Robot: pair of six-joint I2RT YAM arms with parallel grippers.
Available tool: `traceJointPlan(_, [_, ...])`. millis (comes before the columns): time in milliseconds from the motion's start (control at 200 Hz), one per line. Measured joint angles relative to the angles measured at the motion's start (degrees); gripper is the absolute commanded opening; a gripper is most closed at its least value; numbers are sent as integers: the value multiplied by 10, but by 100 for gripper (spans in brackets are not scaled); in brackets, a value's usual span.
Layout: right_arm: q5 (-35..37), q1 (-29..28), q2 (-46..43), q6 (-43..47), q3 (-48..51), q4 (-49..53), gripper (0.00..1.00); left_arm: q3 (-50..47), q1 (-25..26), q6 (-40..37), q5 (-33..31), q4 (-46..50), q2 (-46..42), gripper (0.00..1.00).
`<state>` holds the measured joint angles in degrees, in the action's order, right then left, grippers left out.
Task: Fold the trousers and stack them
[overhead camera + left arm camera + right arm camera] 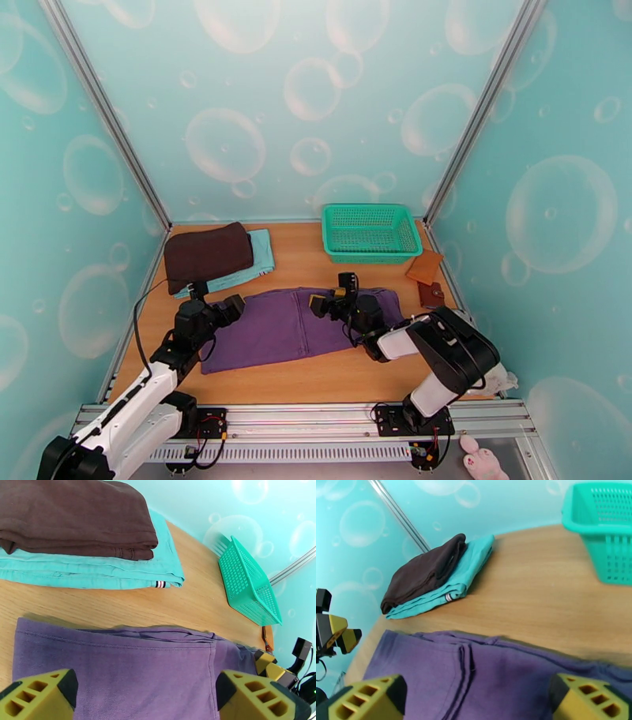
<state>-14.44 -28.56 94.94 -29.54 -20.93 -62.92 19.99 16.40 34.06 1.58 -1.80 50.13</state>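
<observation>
Purple trousers (300, 324) lie flat on the wooden table (316, 383), mid-table, long side running left to right. Layered edges show along the far side in the left wrist view (130, 665), and a seam or fold line runs across the middle in the right wrist view (493, 673).

Left gripper (231, 305) sits at the trousers' left end with fingers spread wide and nothing between them. From its own camera (146, 691) the 2 yellow fingertips (47, 695) hang over purple fabric. Contact with the cloth: cannot tell.

Right gripper (332, 294) is over the far right part of the trousers, also spread wide and holding nothing. Its own camera (478, 695) shows both fingertips (584, 699) above the cloth.

Far left of the table: dark brown folded cloth (208, 254) stacked on a light teal folded cloth (261, 264), apart from the trousers with bare wood between.

Far right: green basket (370, 233), upright, near the back wall.

2 small brown items (426, 268) lie by the right edge, just beside the basket.
</observation>
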Motion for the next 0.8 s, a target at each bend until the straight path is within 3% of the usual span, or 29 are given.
traceJointPlan(115, [-25,-5,-3,-9,-2,-19,99,3,0,4,3,28,3,91])
traceJointPlan(255, [9,-32,-53,21,-8,39,99,25,-3,17,-12,85,8,76])
traceJointPlan(480, [127,-64,-127,63,-24,117,99,53,-16,44,-73,152,45,74])
traceJointPlan(655, [153,-63,-126,67,-24,148,99,47,-26,71,-132,183,59,73])
traceJointPlan(735, [155,-63,-126,69,-24,151,99,36,-29,91,-140,188,61,74])
traceJointPlan(755, [154,-63,-126,69,-24,152,99,33,-30,96,-143,191,61,81])
traceJointPlan(775, [154,-63,-126,69,-24,153,99,31,-30,99,-146,195,61,97])
traceJointPlan(800, [154,-63,-126,70,-24,155,99,30,-30,107,-152,201,63,99])
